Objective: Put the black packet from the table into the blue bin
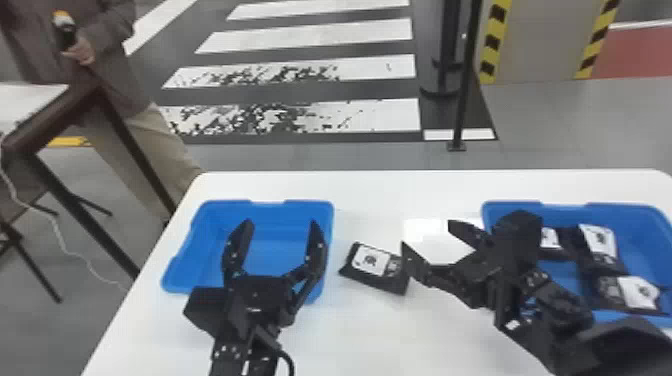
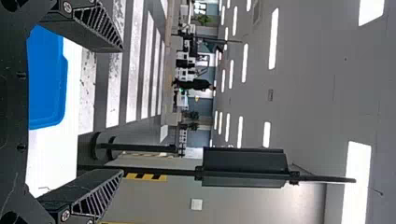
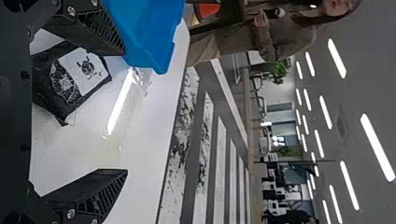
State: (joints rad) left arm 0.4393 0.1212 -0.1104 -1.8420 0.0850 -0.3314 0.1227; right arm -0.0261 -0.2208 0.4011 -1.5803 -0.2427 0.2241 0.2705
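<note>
One black packet (image 1: pixel 376 268), white-labelled

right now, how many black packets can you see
4: one packet on the table between the left bin and right bin; in the latter, one far left, one beside it, one nearer. The right arm may hide more.

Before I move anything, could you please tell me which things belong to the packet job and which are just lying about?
For the job:
- black packet, on the table
- left blue bin or right blue bin; target unclear
- left gripper, right gripper

Just about:
- side table
- white cable
- black post
</note>
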